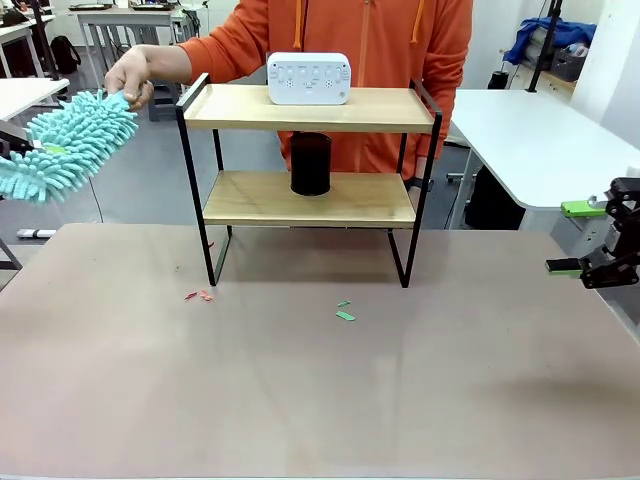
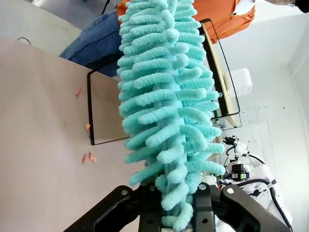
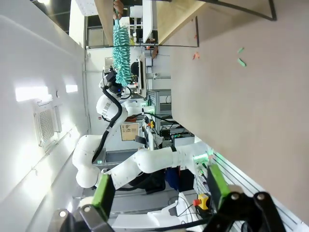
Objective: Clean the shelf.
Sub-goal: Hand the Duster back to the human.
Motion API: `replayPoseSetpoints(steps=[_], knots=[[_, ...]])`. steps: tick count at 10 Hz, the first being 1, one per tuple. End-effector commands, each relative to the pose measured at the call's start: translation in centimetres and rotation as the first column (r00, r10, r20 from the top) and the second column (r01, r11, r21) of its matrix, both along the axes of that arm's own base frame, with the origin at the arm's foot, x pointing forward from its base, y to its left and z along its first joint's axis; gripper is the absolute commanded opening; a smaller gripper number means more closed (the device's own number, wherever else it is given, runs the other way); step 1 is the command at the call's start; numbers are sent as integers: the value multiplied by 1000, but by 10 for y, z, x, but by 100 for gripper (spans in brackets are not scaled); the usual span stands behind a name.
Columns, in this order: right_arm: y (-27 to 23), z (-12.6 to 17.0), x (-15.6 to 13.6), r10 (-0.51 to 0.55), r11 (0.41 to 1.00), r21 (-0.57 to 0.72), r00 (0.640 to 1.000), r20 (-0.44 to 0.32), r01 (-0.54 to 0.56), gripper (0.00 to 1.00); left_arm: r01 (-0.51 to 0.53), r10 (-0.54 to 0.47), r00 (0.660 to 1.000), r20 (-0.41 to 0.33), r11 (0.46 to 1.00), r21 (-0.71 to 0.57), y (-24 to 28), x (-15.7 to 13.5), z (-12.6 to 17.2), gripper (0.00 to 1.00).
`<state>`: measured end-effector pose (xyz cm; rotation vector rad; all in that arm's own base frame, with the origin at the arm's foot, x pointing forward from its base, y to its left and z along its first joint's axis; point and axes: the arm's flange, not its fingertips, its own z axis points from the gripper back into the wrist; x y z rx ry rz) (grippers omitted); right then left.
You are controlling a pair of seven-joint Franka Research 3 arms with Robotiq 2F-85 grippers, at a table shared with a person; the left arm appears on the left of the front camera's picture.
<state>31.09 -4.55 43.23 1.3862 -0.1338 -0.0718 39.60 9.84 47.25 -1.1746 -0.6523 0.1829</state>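
Note:
The shelf [image 1: 310, 108] stands mid-table, a white device [image 1: 308, 78] on its top board and a black cup [image 1: 311, 163] on the lower one. A teal fluffy duster [image 1: 65, 145] hangs in the air left of the shelf, level with the top board. My left gripper [image 2: 176, 205] is shut on its handle end, at the picture's left edge [image 1: 8, 150] in the front view. A person's hand [image 1: 130, 72] holds the duster's far tip. My right gripper [image 1: 580, 238] stays open and empty off the table's right side, seen too in its own wrist view [image 3: 161, 193].
Red paper scraps [image 1: 200, 296] and green scraps [image 1: 345, 312] lie on the table [image 1: 320, 400] in front of the shelf's legs. The person in an orange hoodie [image 1: 400, 60] stands right behind the shelf. A white side table [image 1: 540, 140] is at the right.

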Motion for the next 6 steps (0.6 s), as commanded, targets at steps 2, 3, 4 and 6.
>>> replayPoseSetpoints(steps=[2,3,4,6], knots=[[-3,1,0,10,1000,-13,1000,0,-10,100,6,-6,1000,22,1000,-1,1,-3,-1,0],[-3,1,0,10,1000,-13,1000,0,-10,100,6,-6,1000,22,1000,-1,1,-3,-1,0],[-3,1,0,10,1000,-13,1000,0,-10,100,1,-1,1000,0,1000,0,0,0,0,75],[-3,1,0,10,1000,-13,1000,0,-10,100,17,-17,1000,-1,1000,-1,0,-3,2,100]])
